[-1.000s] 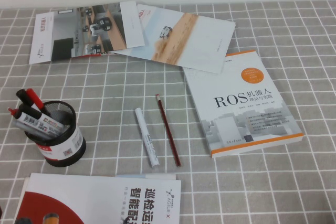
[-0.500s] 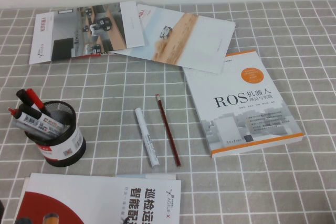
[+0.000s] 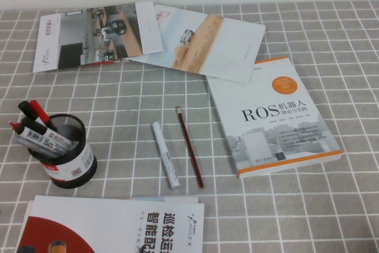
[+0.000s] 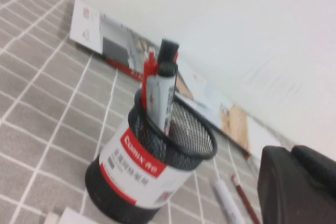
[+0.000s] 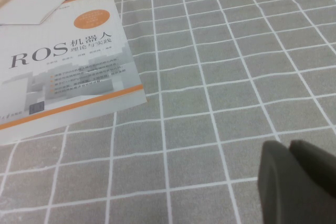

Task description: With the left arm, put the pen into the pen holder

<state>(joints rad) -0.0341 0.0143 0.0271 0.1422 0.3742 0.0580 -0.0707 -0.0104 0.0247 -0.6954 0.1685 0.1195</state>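
1. Closest to the robot, a white and red brochure (image 3: 112, 226) lies flat at the near edge of the grey checked tabletop (image 3: 331, 205).
2. The left gripper (image 4: 302, 187) is near the pen holder (image 3: 66, 157) on the left side; its jaws are closed and hold nothing.
3. The right gripper (image 5: 296, 182) hangs over bare cloth near the book (image 3: 272, 117); its jaws seem closed together and hold nothing.
4. The pen holder stands upright with several markers (image 3: 38, 128) leaning out.
5. The pen (image 3: 165, 154) lies flat in the middle, well apart from the holder. Its long axis runs near to far, cap end far and slightly left.
6. A red pencil (image 3: 189, 146) lies just beside it, almost parallel.
7. Farthest, leaflets (image 3: 148, 34) are spread out.
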